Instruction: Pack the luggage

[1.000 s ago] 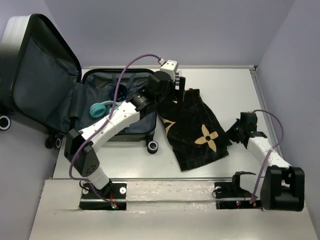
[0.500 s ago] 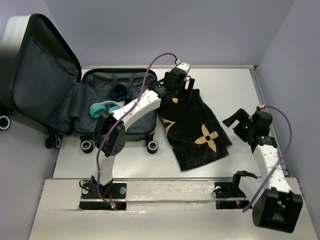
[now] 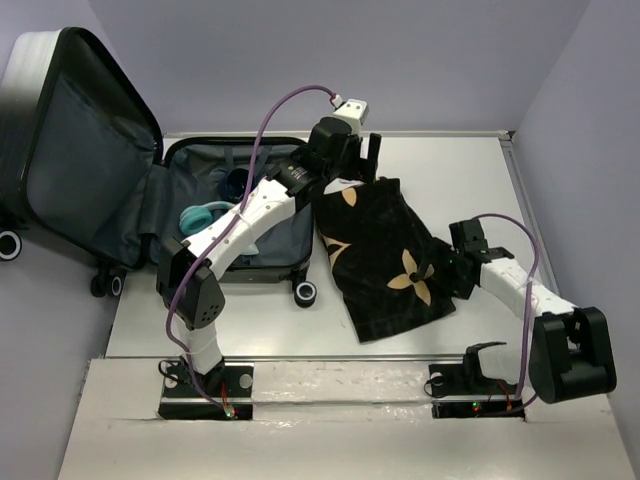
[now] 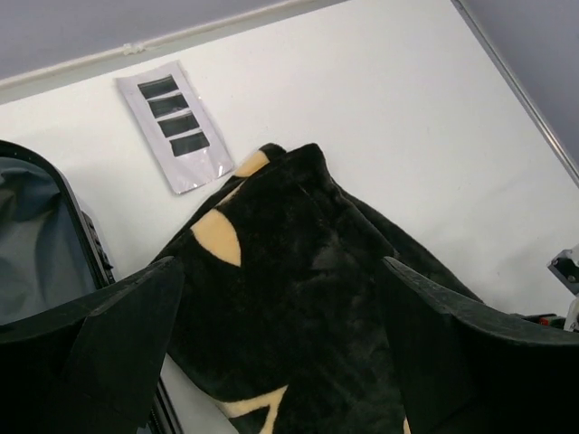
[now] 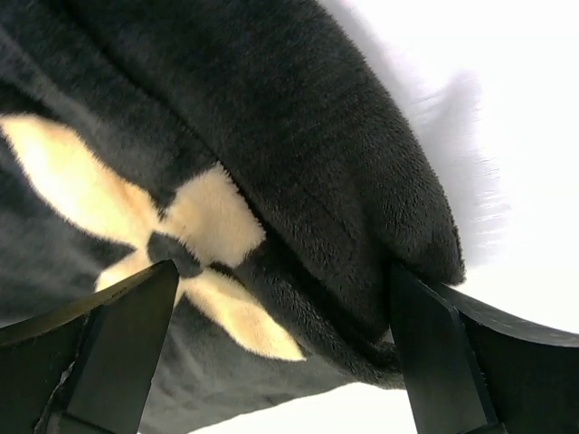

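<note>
Black towel (image 3: 385,255) with tan flower marks lay crumpled on the white table (image 3: 450,170). Flat pale packet (image 4: 175,125) with four black bars sat just beside the towel's far edge, flat on the table. Teal headphones (image 3: 205,217) sat well left of the towel.

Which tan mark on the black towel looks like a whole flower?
The four-petalled mark nearest the right gripper; the others show only pointed pieces.

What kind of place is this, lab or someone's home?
Most likely a lab test cell: a bare white table boxed in by plain lavender walls, with staged props, an open suitcase and a black towel.
</note>
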### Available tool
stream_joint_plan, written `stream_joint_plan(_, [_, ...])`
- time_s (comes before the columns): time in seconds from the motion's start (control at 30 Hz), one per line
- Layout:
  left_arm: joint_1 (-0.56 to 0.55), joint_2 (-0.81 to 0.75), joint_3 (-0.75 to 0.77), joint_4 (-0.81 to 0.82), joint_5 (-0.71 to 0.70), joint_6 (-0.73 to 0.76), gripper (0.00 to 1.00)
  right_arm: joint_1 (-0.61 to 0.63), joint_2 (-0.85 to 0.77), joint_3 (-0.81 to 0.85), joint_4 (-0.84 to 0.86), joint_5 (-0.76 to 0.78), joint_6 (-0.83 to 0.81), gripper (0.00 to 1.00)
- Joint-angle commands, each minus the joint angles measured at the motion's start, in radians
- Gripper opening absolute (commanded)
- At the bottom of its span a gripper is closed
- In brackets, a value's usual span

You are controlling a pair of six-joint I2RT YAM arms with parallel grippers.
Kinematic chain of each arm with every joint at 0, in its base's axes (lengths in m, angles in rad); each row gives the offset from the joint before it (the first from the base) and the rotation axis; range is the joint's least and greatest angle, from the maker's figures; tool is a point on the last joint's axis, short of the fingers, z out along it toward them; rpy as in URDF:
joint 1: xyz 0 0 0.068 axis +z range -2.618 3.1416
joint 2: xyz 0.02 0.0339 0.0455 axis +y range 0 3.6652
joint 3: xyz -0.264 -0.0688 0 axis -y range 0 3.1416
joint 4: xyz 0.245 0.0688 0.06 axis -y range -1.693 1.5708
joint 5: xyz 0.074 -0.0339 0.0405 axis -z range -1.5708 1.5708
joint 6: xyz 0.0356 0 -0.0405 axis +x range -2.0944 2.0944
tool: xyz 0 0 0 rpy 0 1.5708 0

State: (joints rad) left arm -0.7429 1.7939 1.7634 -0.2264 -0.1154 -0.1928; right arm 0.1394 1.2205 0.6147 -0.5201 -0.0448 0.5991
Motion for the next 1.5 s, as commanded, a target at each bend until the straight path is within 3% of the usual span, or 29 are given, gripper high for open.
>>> stream_joint_plan(0.0, [0.014,-0.048,-0.033,0.036,0.051,0.009,0.98,0.064,0.086,0.054,-0.107,0.152,0.047,1.0])
stream_joint_plan(0.13, [0.034,-0.056,-0.051,0.044,0.069,0.009,0.98,0.161,0.271,0.131,-0.156,0.222,0.051,1.0])
stream_joint_plan(0.2, [0.048,-0.059,-0.073,0.05,0.074,0.006,0.97,0.201,0.35,0.19,-0.193,0.272,0.051,0.91])
stream_joint_plan(0.23, [0.051,-0.06,-0.081,0.052,0.075,0.004,0.98,0.201,0.411,0.204,-0.199,0.284,0.051,0.84])
stream_joint_plan(0.27, [0.057,-0.06,-0.096,0.058,0.074,0.004,0.97,0.21,0.43,0.218,-0.204,0.284,0.045,0.58])
stream_joint_plan(0.33, [0.057,-0.056,-0.105,0.059,0.072,0.006,0.97,0.21,0.433,0.243,-0.208,0.33,0.039,0.31])
stream_joint_plan(0.43, [0.059,-0.034,-0.105,0.052,0.083,0.001,0.97,0.154,0.418,0.261,-0.205,0.329,0.005,0.17])
stream_joint_plan(0.47, [0.057,-0.027,-0.098,0.045,0.089,-0.002,0.97,0.125,0.403,0.263,-0.199,0.316,-0.007,0.07])
stream_joint_plan(0.67, [0.054,0.048,-0.07,0.001,0.158,-0.031,0.97,-0.144,0.321,0.301,-0.135,0.272,-0.11,0.07])
stream_joint_plan(0.9, [0.051,0.136,-0.016,-0.112,0.188,-0.06,0.98,-0.257,0.335,0.413,-0.126,0.413,-0.203,0.07])
stream_joint_plan(1.27, [0.047,0.34,0.082,-0.238,0.126,-0.189,0.99,-0.3,0.338,0.352,-0.008,0.287,-0.182,0.07])
stream_joint_plan(1.47, [0.06,0.418,0.065,-0.124,0.092,-0.299,0.99,-0.3,0.298,0.335,0.019,0.215,-0.18,0.07])
